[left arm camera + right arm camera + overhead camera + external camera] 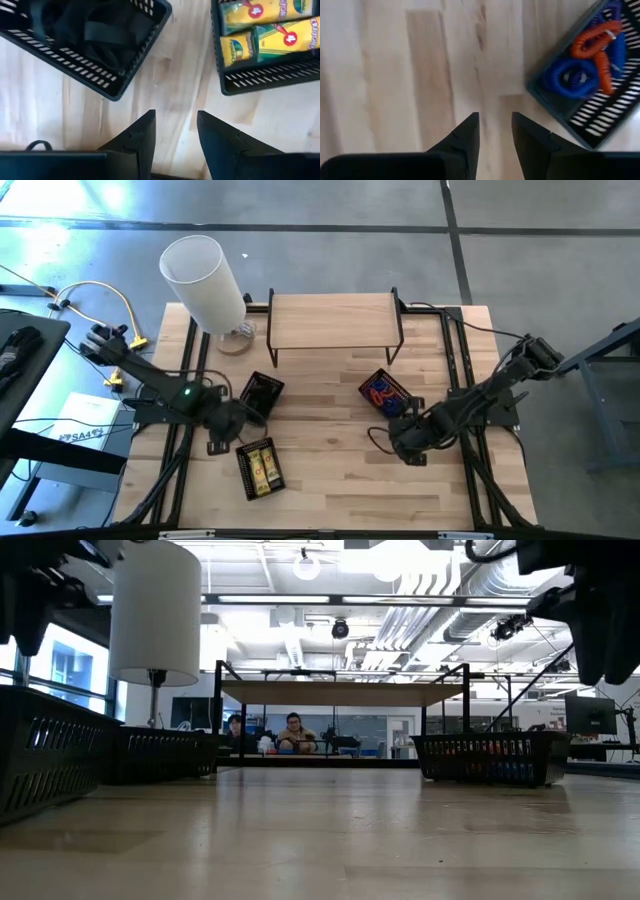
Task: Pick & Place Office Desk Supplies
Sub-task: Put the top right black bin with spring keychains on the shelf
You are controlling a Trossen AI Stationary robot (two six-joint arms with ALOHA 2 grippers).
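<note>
- On the desk (330, 470), three dark mesh baskets sit in front of a low wooden shelf (333, 320): one with black clip-like pieces (262, 394), one with yellow packets (260, 467), one with blue and orange-red coiled bands (385, 393).
- The left claw (175, 131) hangs over bare wood between the clip basket (87, 42) and the packet basket (265, 45). Its jaws stand apart with nothing between them.
- The right claw (495, 131) hangs over bare wood just beside the band basket (590, 82). Its jaws are likewise parted and empty.
- Risk, left side: the gap between the two baskets is narrow. A straight descent here would probably meet only wood, and a sideways drift could catch a basket rim and push the basket.
- Risk, right side: the coiled bands (580, 70) lie tangled. Gripping one coil may drag out a neighbour, or lift the light basket with it.
- Risk, rear: the white cylinder (203, 285) stands on a slim base at the desk's back left corner, near the left arm. A wide swing could topple it.
- Open room: the desk's centre and front are bare, giving both arms free travel.
- Edges: the packet basket sits near the front edge and should not be pushed forward.
</note>
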